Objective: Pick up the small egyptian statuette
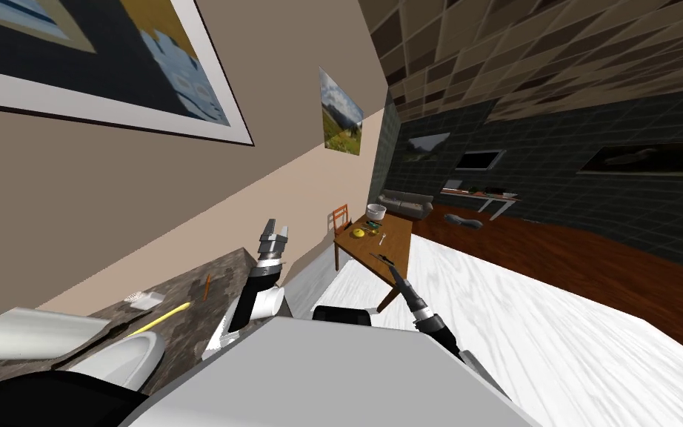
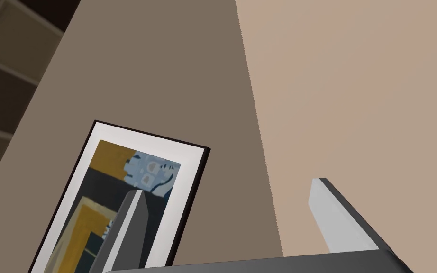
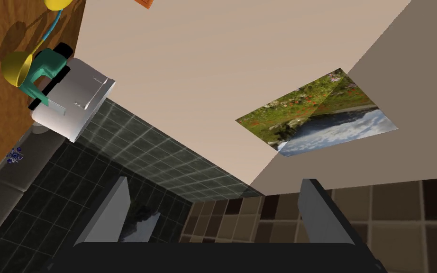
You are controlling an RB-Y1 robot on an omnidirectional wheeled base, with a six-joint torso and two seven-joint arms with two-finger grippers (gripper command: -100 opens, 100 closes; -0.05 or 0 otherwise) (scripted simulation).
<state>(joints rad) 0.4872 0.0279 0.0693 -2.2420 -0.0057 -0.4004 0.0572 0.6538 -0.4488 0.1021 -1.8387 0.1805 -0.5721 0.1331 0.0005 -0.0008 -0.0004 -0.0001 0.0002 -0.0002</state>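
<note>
Head view gives us the left tool high beside the beige wall. Its wrist view shows the two pale, blade-flat fingers spread with nothing between them. We judge it is held up and open to stay clear until a grasp is lined up.

Just beneath this tool runs a dark counter with a mottled, stone-like top. On it, near the tool, lies a slim orange-brown stick, which we do not take to be the statuette. It looks narrow and plain-sided. Just beside it lies a small white dish. Farther from the tool are a long yellow stick and a rounded white basin.

The right tool, likewise spread and empty, points toward a wooden counter well beyond it. That counter carries a white bowl and some yellow and green things too small to name.
</note>
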